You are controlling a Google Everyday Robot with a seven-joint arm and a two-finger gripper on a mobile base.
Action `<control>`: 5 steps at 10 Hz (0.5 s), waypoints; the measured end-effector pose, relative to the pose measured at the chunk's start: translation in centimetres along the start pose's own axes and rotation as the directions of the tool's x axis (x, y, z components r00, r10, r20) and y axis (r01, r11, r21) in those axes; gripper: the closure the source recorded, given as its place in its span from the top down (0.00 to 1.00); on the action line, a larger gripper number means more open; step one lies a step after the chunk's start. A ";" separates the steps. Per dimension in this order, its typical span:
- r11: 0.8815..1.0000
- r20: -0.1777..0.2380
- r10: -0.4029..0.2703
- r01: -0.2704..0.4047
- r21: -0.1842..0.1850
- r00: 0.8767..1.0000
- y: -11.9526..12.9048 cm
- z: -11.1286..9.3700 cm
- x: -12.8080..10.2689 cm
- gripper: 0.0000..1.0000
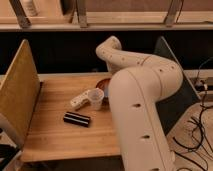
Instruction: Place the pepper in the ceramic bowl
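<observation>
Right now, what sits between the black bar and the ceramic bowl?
White cup stands there, seen in the camera view. The gripper hides behind the arm.

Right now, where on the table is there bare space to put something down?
Bare wood lies left of the black bar, toward the tan side panel, and along the front edge. It is crowded around the white cup and ceramic bowl, beside the arm. The gripper is hidden.

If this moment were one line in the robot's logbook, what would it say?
gripper: out of sight behind arm, shut | pepper: not visible | ceramic bowl: mostly hidden by arm | white cup, black bar: on table
</observation>
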 end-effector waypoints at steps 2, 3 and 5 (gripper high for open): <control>0.999 -0.019 0.029 -0.029 -0.021 0.999 0.8 0.6 2.9 0.00; 0.999 -0.023 0.033 -0.033 -0.023 0.999 0.9 0.7 3.4 0.03; 0.999 -0.020 0.030 -0.030 -0.026 0.999 1.3 0.7 3.4 0.09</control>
